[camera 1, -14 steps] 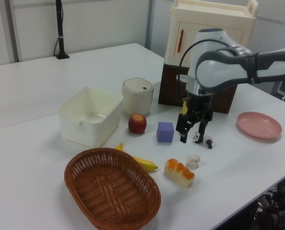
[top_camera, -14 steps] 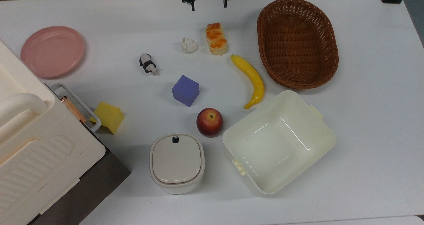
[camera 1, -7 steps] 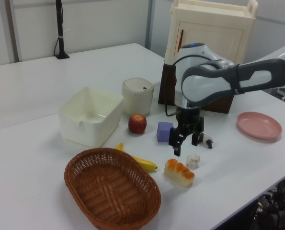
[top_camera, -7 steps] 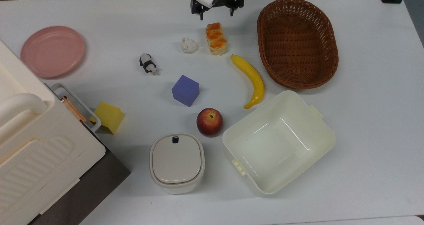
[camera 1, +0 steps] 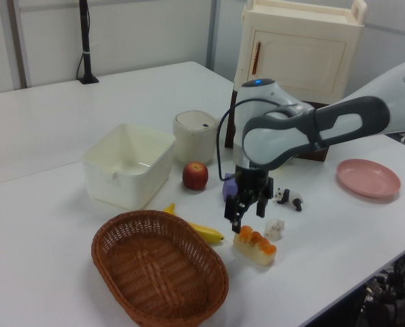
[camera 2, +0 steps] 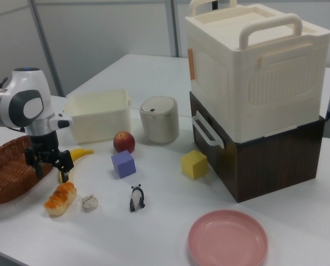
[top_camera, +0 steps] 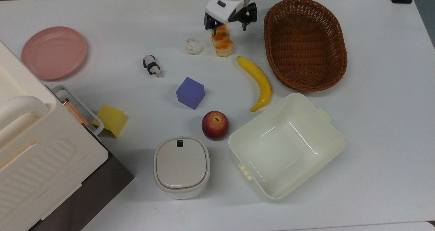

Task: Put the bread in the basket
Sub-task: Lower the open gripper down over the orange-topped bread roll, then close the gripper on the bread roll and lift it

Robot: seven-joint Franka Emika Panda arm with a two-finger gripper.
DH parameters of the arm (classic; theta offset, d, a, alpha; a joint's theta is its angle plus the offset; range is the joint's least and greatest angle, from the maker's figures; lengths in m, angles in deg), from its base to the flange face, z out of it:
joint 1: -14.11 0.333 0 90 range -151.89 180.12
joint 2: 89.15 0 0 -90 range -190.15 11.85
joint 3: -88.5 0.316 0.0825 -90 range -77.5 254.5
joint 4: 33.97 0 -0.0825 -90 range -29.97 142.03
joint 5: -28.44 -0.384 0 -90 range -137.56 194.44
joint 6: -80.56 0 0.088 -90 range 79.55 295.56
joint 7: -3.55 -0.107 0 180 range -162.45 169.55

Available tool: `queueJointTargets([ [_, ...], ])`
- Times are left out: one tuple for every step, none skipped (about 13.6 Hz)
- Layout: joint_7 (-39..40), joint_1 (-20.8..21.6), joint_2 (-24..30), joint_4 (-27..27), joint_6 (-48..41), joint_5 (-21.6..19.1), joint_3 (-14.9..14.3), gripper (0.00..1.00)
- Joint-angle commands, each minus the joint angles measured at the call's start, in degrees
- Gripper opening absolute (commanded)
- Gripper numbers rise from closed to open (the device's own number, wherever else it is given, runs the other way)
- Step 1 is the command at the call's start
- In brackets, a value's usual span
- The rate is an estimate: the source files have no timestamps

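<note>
Tub (top_camera: 326,132) and apple (top_camera: 215,125) nearest in top view, banana (top_camera: 257,81) beyond. Bread (top_camera: 222,44) lies on desk (top_camera: 373,122) past banana tip, just beside whitish figurine (top_camera: 193,46), well clear of basket (top_camera: 306,44) on top view's right. Our hand (top_camera: 229,26) hangs above bread's far end, fingers apart, nothing held. We judge step as approach before grasp. Next we need to descend, straddle loaf across short width, close, lift, carry over basket rim.
</note>
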Motion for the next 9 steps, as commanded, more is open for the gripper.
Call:
queueJointTargets([
  [-2.17, 1.81, -2.11, 0.17, 1.62, 1.45, -0.22, 1.0],
  [-2.17, 1.81, -2.2, 0.09, 1.71, 1.54, -0.22, 1.0],
  [-2.17, 1.81, -2.63, 0.09, 1.71, 1.63, -0.22, 1.0],
  [-2.17, 1.9, -3.16, 0.0, 1.71, 1.8, -0.22, 1.0],
  [-2.17, 1.81, -3.34, -0.09, 1.71, 2.24, -0.22, 1.0],
  [-2.25, 1.9, -3.34, -0.09, 1.71, 2.42, -0.22, 1.0],
  [-2.26, 2.24, -3.43, -0.09, 1.71, 2.42, -0.22, 1.0],
  [-2.17, 2.25, -3.69, -0.09, 1.8, 2.51, -0.22, 1.0],
  [-2.17, 2.25, -3.95, -0.09, 1.8, 2.86, -0.22, 1.0],
])
